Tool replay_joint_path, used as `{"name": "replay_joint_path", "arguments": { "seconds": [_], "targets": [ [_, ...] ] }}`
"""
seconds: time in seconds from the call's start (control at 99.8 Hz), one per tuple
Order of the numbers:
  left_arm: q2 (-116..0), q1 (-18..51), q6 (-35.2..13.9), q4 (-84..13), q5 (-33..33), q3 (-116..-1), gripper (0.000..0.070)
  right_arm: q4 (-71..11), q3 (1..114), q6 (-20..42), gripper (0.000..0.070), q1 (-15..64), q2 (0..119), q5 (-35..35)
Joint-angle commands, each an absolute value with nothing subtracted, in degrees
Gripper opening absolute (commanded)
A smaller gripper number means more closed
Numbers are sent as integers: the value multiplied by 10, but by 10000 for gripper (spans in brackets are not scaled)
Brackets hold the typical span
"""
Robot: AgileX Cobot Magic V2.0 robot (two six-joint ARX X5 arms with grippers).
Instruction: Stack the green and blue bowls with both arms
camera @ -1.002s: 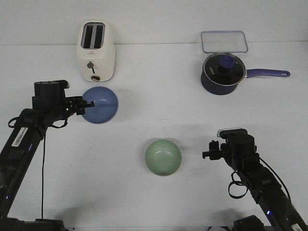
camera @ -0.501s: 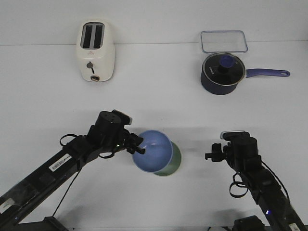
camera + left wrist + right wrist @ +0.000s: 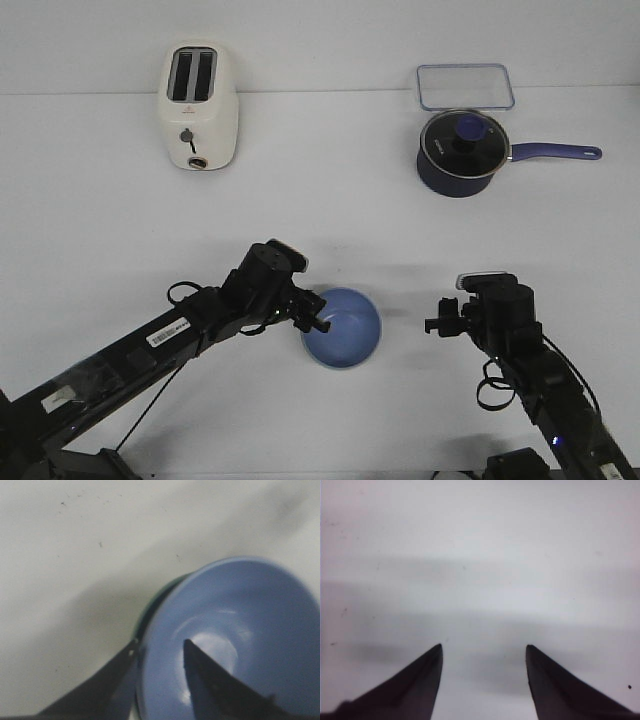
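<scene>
The periwinkle blue bowl (image 3: 343, 328) sits in the middle of the table, nested on the pale green bowl, which it hides in the front view. In the left wrist view the blue bowl (image 3: 235, 630) fills the lower right of the frame and a thin dark green edge of the green bowl (image 3: 148, 611) shows beneath its rim. My left gripper (image 3: 313, 313) is partly open around the blue bowl's left rim, with one finger inside and one outside (image 3: 159, 648). My right gripper (image 3: 433, 323) is open and empty to the right of the bowls, with only bare table between its fingers (image 3: 484, 648).
A cream toaster (image 3: 198, 108) stands at the back left. A dark navy saucepan (image 3: 460, 152) with a glass lid and a long handle stands at the back right, with a clear flat container (image 3: 465, 86) behind it.
My left arm carried the blue bowl from the back left to the middle and lowered it onto the green bowl, which is now covered. The right arm has barely moved.
</scene>
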State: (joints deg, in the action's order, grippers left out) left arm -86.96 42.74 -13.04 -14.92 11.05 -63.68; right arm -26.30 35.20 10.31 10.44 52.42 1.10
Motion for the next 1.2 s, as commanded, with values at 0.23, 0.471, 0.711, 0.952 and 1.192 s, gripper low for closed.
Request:
{"name": "replay_joint_path", "arguments": {
  "seconds": [0.23, 0.471, 0.711, 0.952, 1.192],
  "targets": [
    [-788, 385, -105, -176, 82, -652, 421, -244, 355, 98, 347, 105, 517, 16],
    [-645, 289, -63, -213, -81, -651, 126, -216, 355, 72, 0, 105, 410, 16],
    [-482, 169, -41, -162, -108, -526, 12, -127, 306, 64, 1, 105, 246, 45],
    [-272, 113, -18, 85, -107, -300, 12, -92, 231, 57, 1, 105, 108, -30],
    [-240, 105, -22, 73, -107, -288, 15, -94, 230, 62, 1, 105, 102, -65]
  ]
}}
